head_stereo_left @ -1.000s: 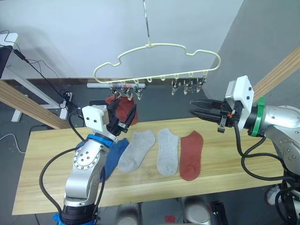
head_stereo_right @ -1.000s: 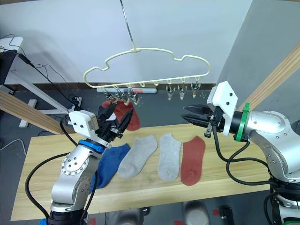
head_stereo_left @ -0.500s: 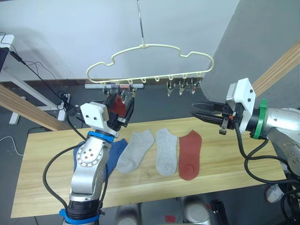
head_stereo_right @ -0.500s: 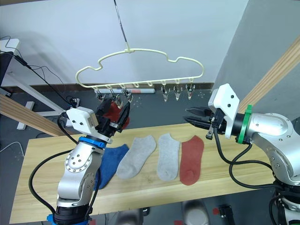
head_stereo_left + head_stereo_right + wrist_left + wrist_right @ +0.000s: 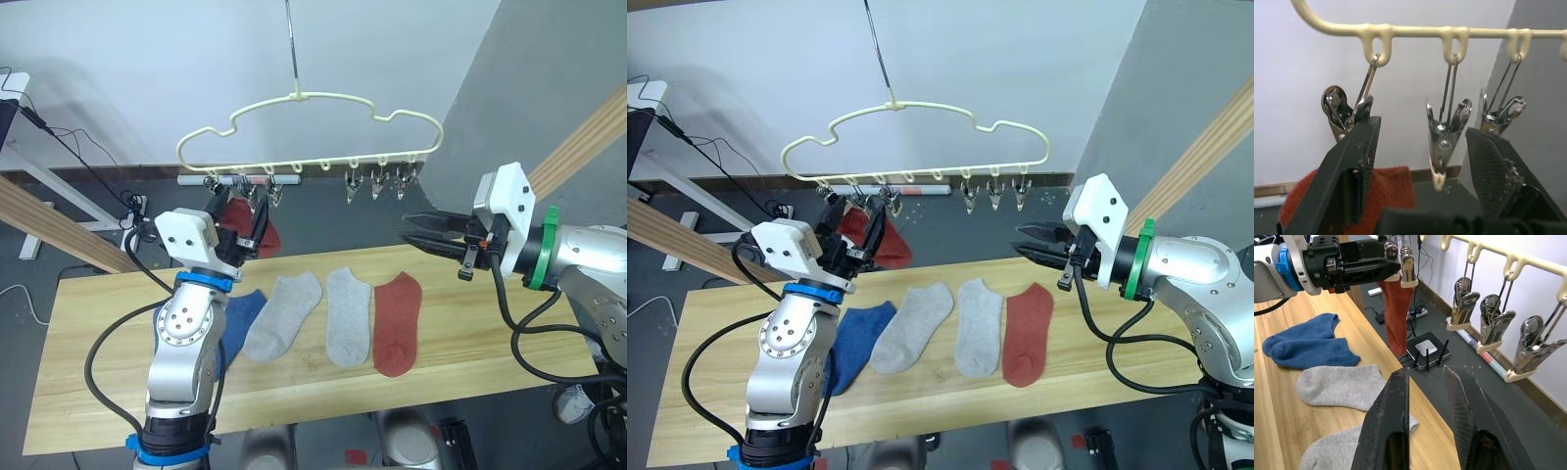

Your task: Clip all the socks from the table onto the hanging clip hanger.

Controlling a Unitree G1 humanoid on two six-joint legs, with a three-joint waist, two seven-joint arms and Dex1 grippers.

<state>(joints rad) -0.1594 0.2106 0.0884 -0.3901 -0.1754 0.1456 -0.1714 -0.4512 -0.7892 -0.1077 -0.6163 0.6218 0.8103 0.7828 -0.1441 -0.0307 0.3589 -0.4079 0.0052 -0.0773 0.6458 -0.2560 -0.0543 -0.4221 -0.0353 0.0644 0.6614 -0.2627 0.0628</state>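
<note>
Under the clip hanger [image 5: 312,132], the left gripper [image 5: 1425,161] gapes around a metal clip [image 5: 1445,139]; a rust-red sock [image 5: 1397,308] apparently hangs clipped beside it. Right gripper [image 5: 1425,396], fingers parted, hovers over the table [image 5: 98,343], which holds four socks [image 5: 333,315].

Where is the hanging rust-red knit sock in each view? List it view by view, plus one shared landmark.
Left eye view: rust-red knit sock, left of centre, under the hanger's left clips.
Right eye view: same sock, left of centre, above the table's far edge.
Left wrist view, partly behind one black finger.
Right wrist view, dangling from a metal clip.
Shared landmark: pale-yellow wire clip hanger.
</note>
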